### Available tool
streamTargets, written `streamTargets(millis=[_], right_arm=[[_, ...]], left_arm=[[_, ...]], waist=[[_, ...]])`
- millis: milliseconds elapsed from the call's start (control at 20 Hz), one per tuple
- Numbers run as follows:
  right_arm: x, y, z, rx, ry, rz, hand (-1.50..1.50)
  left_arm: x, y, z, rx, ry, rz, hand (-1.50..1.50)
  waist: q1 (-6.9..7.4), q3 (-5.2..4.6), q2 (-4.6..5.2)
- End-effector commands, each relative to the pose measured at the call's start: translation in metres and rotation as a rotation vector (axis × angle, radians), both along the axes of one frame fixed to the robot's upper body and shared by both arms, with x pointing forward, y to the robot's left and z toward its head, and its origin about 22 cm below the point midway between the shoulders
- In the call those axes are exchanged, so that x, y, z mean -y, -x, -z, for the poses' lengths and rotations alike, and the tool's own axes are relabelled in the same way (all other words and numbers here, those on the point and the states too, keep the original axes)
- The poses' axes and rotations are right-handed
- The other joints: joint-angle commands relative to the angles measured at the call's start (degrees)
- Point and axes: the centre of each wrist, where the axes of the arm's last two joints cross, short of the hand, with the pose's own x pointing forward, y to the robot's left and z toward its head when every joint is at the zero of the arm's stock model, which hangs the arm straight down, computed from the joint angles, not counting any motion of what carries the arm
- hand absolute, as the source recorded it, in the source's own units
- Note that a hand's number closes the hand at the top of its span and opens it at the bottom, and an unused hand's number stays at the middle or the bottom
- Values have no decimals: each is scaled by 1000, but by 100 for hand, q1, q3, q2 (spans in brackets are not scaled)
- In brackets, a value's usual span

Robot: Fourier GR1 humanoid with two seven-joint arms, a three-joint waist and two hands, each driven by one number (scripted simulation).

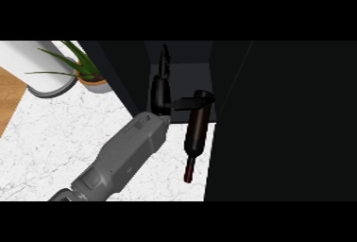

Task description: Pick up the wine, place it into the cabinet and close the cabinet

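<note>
We see the left hand (162, 92) at the dark cabinet (279, 118). Its fingers (165, 59) point straight out, released. Its thumb touches the wine bottle (195, 134).

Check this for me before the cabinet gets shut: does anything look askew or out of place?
Yes. The wine bottle lies on its side with its neck pointing out over the white counter, only its base end at the open cabinet. The hand beside it has its thumb against the base, its fingers straight. The potted plant looks normal.

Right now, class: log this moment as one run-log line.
left hand: at open cabinet, thumb touching wine bottle | bottle: neck toward viewer | right hand: unseen | door: open
</note>
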Motion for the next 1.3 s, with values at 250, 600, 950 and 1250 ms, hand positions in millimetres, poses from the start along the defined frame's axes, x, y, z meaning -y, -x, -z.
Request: streamTargets(millis=[250, 600, 950, 1250], right_arm=[[-4, 15, -8, 18, 6, 66, -150], [6, 25, -5, -5, 21, 88, -150], [17, 14, 3, 15, 36, 99, -150], [29, 27, -14, -53, 158, 23, -150]], left_arm=[[30, 74, 0, -9, 116, 78, -150], [6, 128, 3, -1, 158, 147, -150], [-45, 182, 4, -10, 154, 169, 150], [-72, 208, -8, -40, 136, 150, 150]], waist=[[201, 1, -37], [210, 3, -36], [227, 4, -28], [191, 3, -31]])
